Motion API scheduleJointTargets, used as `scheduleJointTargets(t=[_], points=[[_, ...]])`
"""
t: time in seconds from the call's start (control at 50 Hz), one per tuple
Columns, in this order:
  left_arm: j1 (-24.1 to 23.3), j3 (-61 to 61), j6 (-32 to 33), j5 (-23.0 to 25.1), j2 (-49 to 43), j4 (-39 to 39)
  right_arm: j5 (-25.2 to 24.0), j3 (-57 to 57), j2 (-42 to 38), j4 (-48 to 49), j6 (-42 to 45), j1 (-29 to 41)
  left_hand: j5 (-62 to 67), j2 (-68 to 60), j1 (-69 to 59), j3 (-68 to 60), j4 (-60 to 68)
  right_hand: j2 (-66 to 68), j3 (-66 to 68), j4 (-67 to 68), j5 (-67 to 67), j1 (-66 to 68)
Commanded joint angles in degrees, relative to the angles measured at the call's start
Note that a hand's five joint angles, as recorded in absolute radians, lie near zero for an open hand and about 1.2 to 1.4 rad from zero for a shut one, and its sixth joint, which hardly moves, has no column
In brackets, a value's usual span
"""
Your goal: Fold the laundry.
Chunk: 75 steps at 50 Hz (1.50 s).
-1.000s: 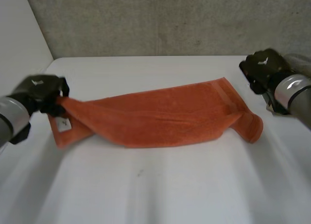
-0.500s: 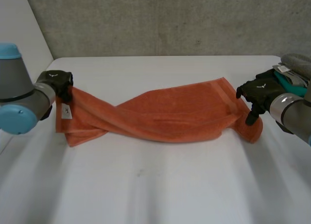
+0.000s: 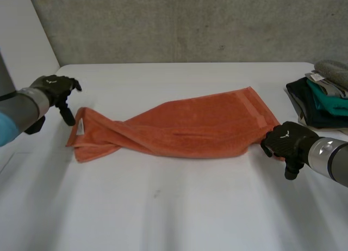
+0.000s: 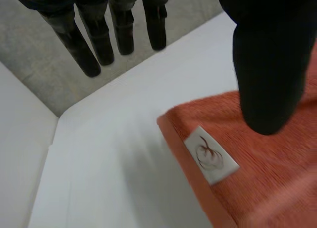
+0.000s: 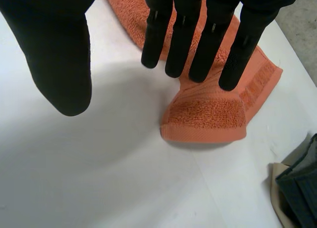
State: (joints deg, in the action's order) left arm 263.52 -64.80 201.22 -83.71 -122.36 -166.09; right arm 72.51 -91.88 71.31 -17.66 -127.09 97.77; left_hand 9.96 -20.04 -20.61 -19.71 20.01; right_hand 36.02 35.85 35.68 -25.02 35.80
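- White table (image 3: 174, 207), under everything.
- Orange towel (image 3: 185, 128) in the middle of it, long and twisted, one end flipped over. No neat fold yet, so most of the job probably left.
- Pile of clothes (image 3: 321, 98) at the right edge, looks folded already.
- Left hand (image 3: 53, 89) wide and loose, holding nothing, by the towel's tag end.
- Right hand (image 3: 284, 142) the same, fingers straight above the flipped end.
- Small white tag (image 4: 210, 155) near the towel's corner.

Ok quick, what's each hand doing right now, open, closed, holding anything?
Left hand: open, holding nothing, by the towel's tagged corner.
Right hand: open, holding nothing, at the towel's other end.
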Motion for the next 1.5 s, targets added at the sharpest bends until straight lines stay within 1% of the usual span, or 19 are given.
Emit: scheduleJointTargets(t=[0.02,0.08,0.16,0.3,0.38,0.44,0.56,0.66,0.68,0.74,0.76,0.8,0.96,1.06,1.16,1.22,1.38,1.46,1.5], points=[[2.34,-17.01,13.48,4.07,7.92,-4.06,0.61,-1.46,-0.38,6.05,0.17,-0.74,12.45,-12.37,-11.8,-12.7,12.39,-5.83,-5.65,-5.49,4.82,-5.61],[4.1,-19.82,17.96,5.21,7.4,-5.03,0.88,-2.34,-1.6,11.4,0.78,-0.91,12.63,-12.54,-11.97,-12.87,12.57,-7.34,-7.17,-7.0,6.34,-7.12],[6.03,-19.93,19.99,6.71,4.6,-4.86,1.05,-3.04,-3.8,17.2,2.89,-1.18,9.95,-9.86,-9.3,-10.19,9.89,-9.37,-9.19,-9.03,8.36,-9.15],[6.92,-17.91,19.3,11.71,0.9,-3.89,0.09,-2.78,-8.37,24.07,10.97,-1.88,-0.47,0.56,1.12,0.23,-0.53,-9.03,-8.86,-8.69,8.03,-8.81],[6.22,-15.98,19.12,13.13,-0.86,-4.15,-1.58,-2.26,-10.48,28.11,14.58,-2.32,-1.0,1.08,1.65,0.75,-1.05,-8.03,-7.85,-7.69,7.02,-7.81],[5.78,-14.57,19.21,12.95,-2.18,-4.33,-2.28,-2.08,-11.63,30.14,15.38,-2.41,-1.0,1.08,1.65,0.75,-1.06,-7.69,-7.51,-7.35,6.68,-7.47],[5.07,-10.26,19.38,10.76,-6.31,-5.21,-4.04,-1.02,-14.61,35.5,15.46,-2.23,0.85,-0.76,-0.2,-1.09,0.79,1.89,2.07,2.23,-2.9,2.11],[4.55,-7.45,19.56,9.79,-8.86,-5.29,-4.57,0.55,-17.16,38.93,15.55,-2.23,4.21,-4.13,-3.56,-4.46,4.15,6.09,6.27,6.43,-7.1,6.31],[4.55,-6.75,19.3,9.88,-9.3,-5.29,-4.57,1.52,-18.21,39.54,15.47,-2.32,8.55,-8.46,-7.89,-8.79,8.49,10.44,10.61,10.78,-11.44,10.66],[4.37,-5.95,19.12,10.23,-9.65,-5.29,-4.57,3.01,-19.45,39.55,15.2,-2.32,15.47,-15.39,-14.82,-15.72,15.41,22.37,22.54,22.71,-23.37,22.59],[4.28,-5.43,19.03,10.49,-9.74,-5.29,-4.57,3.98,-19.89,39.29,15.12,-2.23,17.82,-17.73,-17.16,-18.06,17.76,35.08,35.25,35.42,-36.08,35.3],[4.02,-4.98,18.77,10.58,-9.74,-5.29,-4.57,4.77,-20.07,38.85,14.85,-2.23,19.35,-19.26,-18.7,-19.59,19.29,43.95,44.13,44.29,-44.96,44.17],[3.75,-4.28,18.07,9.7,-8.25,-4.94,-4.13,9.25,-18.49,34.46,7.75,-1.53,17.0,-16.92,-16.35,-17.24,16.94,43.98,44.15,44.32,-44.98,44.2],[4.19,-4.19,17.71,10.14,-8.16,-4.85,-3.08,13.9,-17.08,29.46,-6.11,-1.53,16.83,-16.75,-16.18,-17.08,16.77,43.98,44.15,44.32,-44.98,44.2],[3.93,-3.49,18.24,9.88,-10.0,-4.85,-2.11,17.78,-17.43,24.79,-16.16,-1.62,17.0,-16.91,-16.35,-17.24,16.94,43.98,44.15,44.32,-44.98,44.2],[3.76,-2.53,18.76,9.7,-11.23,-4.85,-1.5,19.8,-18.22,22.07,-18.71,-1.53,17.33,-17.25,-16.68,-17.58,17.28,43.98,44.15,44.32,-44.98,44.2],[3.32,0.2,19.65,9.79,-13.34,-5.21,-0.88,23.23,-20.86,18.02,-17.49,-1.27,18.34,-18.26,-17.69,-18.59,18.28,43.98,44.15,44.32,-44.98,44.2],[2.79,2.92,19.91,9.88,-14.92,-5.29,0.79,25.25,-22.0,17.84,-17.32,-0.48,32.27,-32.18,-31.62,-32.51,32.21,43.98,44.15,44.32,-44.98,44.2],[2.44,4.5,19.91,9.97,-16.06,-4.85,2.1,26.74,-22.61,17.93,-17.4,0.05,51.22,-51.13,-50.56,-51.46,51.16,43.98,44.15,44.32,-44.98,44.2]])
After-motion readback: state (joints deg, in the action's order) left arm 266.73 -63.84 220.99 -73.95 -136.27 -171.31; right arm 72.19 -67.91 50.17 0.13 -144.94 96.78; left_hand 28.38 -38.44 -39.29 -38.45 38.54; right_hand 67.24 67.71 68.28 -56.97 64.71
